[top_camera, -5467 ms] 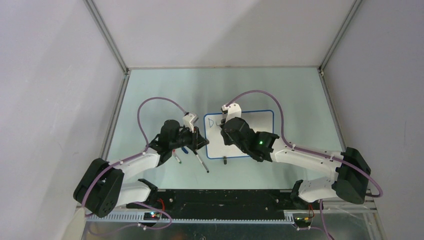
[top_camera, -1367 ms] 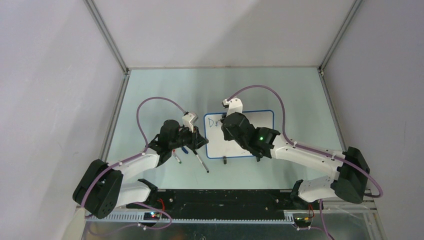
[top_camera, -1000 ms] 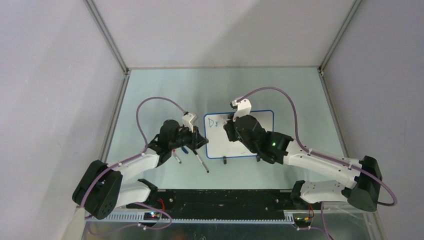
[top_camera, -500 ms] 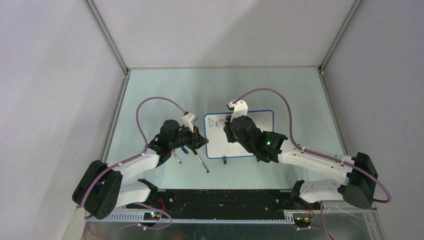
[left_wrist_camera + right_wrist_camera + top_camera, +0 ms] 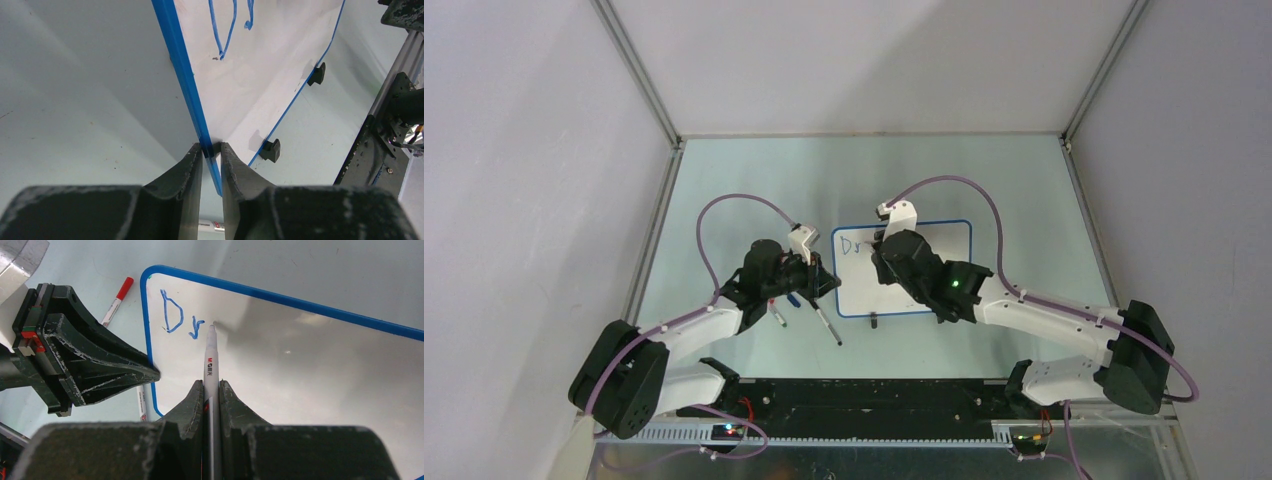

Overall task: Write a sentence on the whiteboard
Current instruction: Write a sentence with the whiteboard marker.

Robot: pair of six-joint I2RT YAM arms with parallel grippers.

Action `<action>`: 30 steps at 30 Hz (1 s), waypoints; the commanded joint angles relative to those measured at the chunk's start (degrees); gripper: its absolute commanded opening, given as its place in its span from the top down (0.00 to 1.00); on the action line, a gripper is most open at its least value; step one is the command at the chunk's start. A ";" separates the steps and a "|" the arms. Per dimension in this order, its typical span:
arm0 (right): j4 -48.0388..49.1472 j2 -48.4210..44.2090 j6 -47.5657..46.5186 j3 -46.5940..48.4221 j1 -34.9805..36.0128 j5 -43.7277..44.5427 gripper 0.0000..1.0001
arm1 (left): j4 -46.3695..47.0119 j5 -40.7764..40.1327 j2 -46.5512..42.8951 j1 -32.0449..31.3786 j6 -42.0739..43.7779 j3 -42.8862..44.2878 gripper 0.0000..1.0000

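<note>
The whiteboard (image 5: 946, 243) stands tilted on the table, white with a thin blue rim. Of the sentence (image 5: 854, 241) only the blue letters "Dr" show, at the board's top left; they also show in the right wrist view (image 5: 177, 321) and the left wrist view (image 5: 227, 25). My left gripper (image 5: 211, 147) is shut on the board's left rim (image 5: 185, 75); in the top view it sits at that edge (image 5: 824, 283). My right gripper (image 5: 212, 386) is shut on a white marker (image 5: 210, 357), whose tip rests on the board just right of the "r". The right arm covers the board's middle (image 5: 924, 270).
Loose pens lie on the table by the left gripper: a red-capped one (image 5: 776, 316) (image 5: 116, 300) and a longer one (image 5: 828, 326). Two black clip feet (image 5: 271, 150) (image 5: 316, 74) stick out from the board's near long edge. Metal frame rails border the table.
An "r" has been added after the "D". Over the last second the right wrist has shifted slightly left and its elbow has drawn back. The left arm has not moved.
</note>
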 commanded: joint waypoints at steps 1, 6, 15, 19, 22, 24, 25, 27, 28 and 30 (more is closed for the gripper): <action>2.32 0.29 0.42 0.25 -0.32 -0.19 1.00 | 1.01 -0.04 -1.12 -0.36 1.51 0.93 0.76; 2.34 0.54 0.57 0.25 -0.64 -0.12 1.00 | 1.03 -0.08 -1.12 -0.39 1.51 0.93 0.76; 2.38 0.99 0.59 0.25 -0.83 -0.69 1.00 | 1.02 -0.12 -1.12 -0.37 1.60 0.93 0.76; 2.04 1.07 0.80 0.26 -1.23 -0.73 1.00 | 0.93 -0.12 -1.13 -0.41 1.60 0.93 0.76; 1.54 1.07 1.04 0.26 -1.47 -0.73 1.00 | 0.88 -0.12 -1.13 -0.47 1.60 0.93 0.76; 1.17 0.92 1.17 0.26 -1.60 -0.66 1.00 | 0.90 -0.23 -1.12 -0.48 1.60 0.93 0.76; 0.98 0.86 1.29 0.26 -1.69 -0.45 1.00 | 0.91 -0.25 -1.12 -0.46 1.60 0.93 0.76; 0.70 0.68 1.41 0.26 -1.78 -0.27 1.00 | 1.01 -0.21 -1.10 -0.45 1.60 0.93 0.76; 0.57 0.55 1.49 0.20 -1.82 -0.27 1.00 | 1.00 -0.21 -1.05 -0.45 1.60 0.93 0.76; 0.20 0.35 1.59 0.23 -1.88 -0.09 1.00 | 0.95 -0.16 -1.04 -0.45 1.60 0.95 0.76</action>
